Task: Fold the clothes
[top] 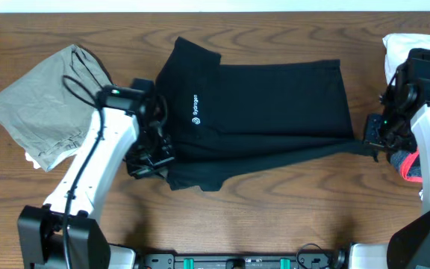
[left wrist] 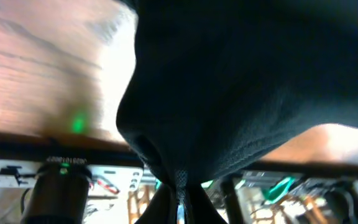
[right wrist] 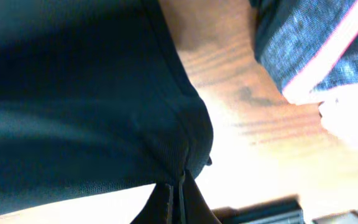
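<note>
- The black shirt (top: pixel 260 104) is lying spread across the middle of the wooden table (top: pixel 275 217), folded into a rough rectangle, with its lower edge trailing out toward both sides.
- A small white logo (top: pixel 195 110) is showing on the shirt's left part. It has a round mark with one word beside it that looks like "Sydrogen", though the letters are too small to be sure.
- The left claw (top: pixel 151 155) is sitting at the shirt's lower left corner. In the left wrist view its fingers (left wrist: pixel 166 202) are pinching a gathered fold of the black fabric tightly between them.
- The right claw (top: pixel 372 142) is sitting at the shirt's lower right tip. In the right wrist view it is likewise clamping a bunched seam of black fabric.
- A tan garment (top: pixel 47 104) is lying crumpled at the table's left end, just beside the left arm.
- A white cloth (top: pixel 398 48) is resting at the far right corner.
- A blue cloth (right wrist: pixel 309 43) with a pink stripe is lying near the right claw.
</note>
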Available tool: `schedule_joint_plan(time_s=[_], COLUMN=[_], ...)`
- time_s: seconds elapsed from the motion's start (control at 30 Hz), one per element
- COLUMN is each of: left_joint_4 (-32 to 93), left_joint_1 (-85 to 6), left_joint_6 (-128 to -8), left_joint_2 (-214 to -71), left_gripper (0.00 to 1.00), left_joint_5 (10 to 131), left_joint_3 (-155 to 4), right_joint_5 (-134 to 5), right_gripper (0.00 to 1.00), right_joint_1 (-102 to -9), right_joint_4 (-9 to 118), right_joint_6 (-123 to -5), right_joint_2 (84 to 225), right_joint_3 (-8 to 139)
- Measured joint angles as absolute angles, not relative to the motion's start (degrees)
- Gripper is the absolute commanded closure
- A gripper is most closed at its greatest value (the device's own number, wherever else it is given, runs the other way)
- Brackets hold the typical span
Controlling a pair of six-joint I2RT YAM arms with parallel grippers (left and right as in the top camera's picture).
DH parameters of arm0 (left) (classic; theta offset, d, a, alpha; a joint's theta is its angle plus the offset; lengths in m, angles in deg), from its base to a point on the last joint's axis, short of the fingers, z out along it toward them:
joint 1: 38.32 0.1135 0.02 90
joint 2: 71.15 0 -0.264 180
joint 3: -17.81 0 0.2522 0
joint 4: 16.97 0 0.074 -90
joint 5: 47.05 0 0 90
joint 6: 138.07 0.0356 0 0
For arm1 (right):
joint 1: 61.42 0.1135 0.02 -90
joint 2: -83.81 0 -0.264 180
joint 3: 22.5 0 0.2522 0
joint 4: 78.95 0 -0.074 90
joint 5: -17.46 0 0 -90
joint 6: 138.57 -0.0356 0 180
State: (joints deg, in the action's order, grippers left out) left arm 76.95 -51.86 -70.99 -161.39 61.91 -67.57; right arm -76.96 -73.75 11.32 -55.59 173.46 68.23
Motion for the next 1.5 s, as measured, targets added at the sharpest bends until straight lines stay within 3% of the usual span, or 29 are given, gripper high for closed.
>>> schedule_joint_plan(time_s=[0.27, 1.03, 1.13, 1.23, 1.5], left_joint_4=[78.53, 80.95, 81.17, 81.91, 77.83], left_joint_1=[-57.20, -57.31, -57.31, -57.28, -57.31], left_joint_6=[-71.62, -75.75, -75.88, -76.23, -76.56], left_joint_2=[-161.39, -161.39, -161.39, -161.39, -161.39], left_gripper=[0.94, 0.93, 0.66, 0.54, 0.50], left_joint_5=[59.50, 52.84, 52.66, 52.38, 51.53], left_joint_3=[-67.55, -67.55, -67.55, -67.55, -67.55], right_joint_5=[-78.32, -84.63, -84.81, -85.14, -85.49], right_gripper=[0.99, 0.99, 0.99, 0.99, 0.99], right_joint_1=[-74.30, -74.30, -74.30, -74.30, -74.30], right_joint_4=[8.90, 6.71, 6.73, 6.75, 7.19], right_joint_6=[-55.79, -60.14, -60.16, -60.20, -60.31], right_joint_2=[173.46, 173.44, 173.44, 173.44, 173.46], right_joint_3=[68.23, 68.23, 68.23, 68.23, 68.23])
